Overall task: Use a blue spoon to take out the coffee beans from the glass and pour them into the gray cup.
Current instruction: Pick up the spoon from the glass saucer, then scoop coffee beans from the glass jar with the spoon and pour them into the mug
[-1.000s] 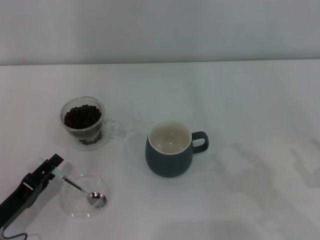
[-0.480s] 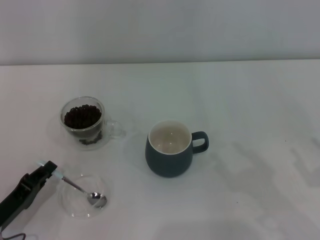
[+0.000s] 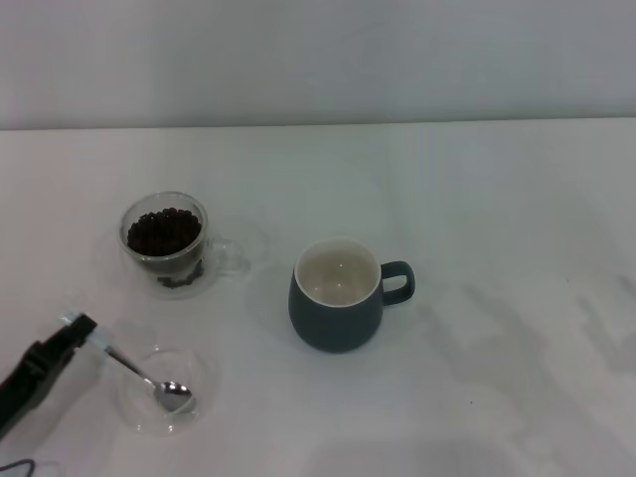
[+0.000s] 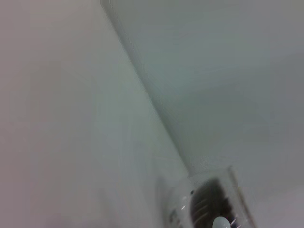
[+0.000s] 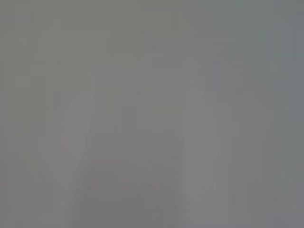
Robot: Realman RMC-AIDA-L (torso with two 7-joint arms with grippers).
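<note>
The blue spoon (image 3: 134,370) lies slanted, its metal bowl resting in a flat clear dish (image 3: 147,415) at the front left. Its pale handle end is between the tips of my left gripper (image 3: 78,327), which is shut on it low over the table. The glass (image 3: 167,246), full of dark coffee beans (image 3: 164,231), stands behind the dish, handle to the right. It seems to show blurred in the left wrist view (image 4: 209,206). The gray cup (image 3: 336,298) stands mid-table, cream inside, with no beans in it, handle to the right. The right gripper is out of view.
The white table (image 3: 497,248) reaches back to a pale wall. The right wrist view shows only a plain grey surface.
My left gripper has pulled back to the left and toward the front edge. The spoon went with it, and its bowl slid left inside the dish.
</note>
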